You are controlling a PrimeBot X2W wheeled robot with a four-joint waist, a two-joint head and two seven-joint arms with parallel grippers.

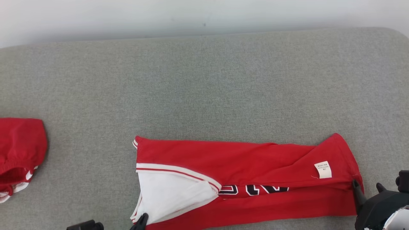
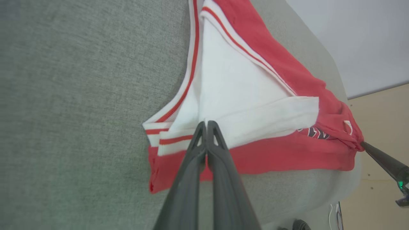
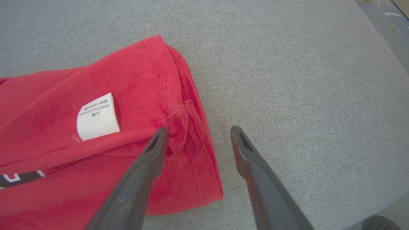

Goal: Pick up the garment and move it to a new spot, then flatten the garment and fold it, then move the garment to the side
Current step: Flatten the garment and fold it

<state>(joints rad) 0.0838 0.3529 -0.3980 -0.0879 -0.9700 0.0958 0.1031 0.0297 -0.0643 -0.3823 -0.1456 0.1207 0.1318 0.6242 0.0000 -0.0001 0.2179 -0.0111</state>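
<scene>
A red garment (image 1: 249, 159) with a white inner panel and dark lettering lies folded into a long strip near the front of the grey table (image 1: 204, 80). My left gripper (image 1: 142, 220) is at its left front corner, shut on the white striped edge (image 2: 179, 131), with the fingers pressed together (image 2: 206, 123). At the right end my right gripper (image 1: 367, 188) stands open: one fingertip (image 3: 161, 132) touches the red hem and the other rests over bare table. A white care label (image 3: 97, 121) shows close to that hem.
A second red garment (image 1: 19, 153) with white trim lies bunched at the table's left edge. The table's far edge meets a pale wall (image 1: 204, 12). In the left wrist view the table's rounded edge (image 2: 348, 179) drops off past the garment.
</scene>
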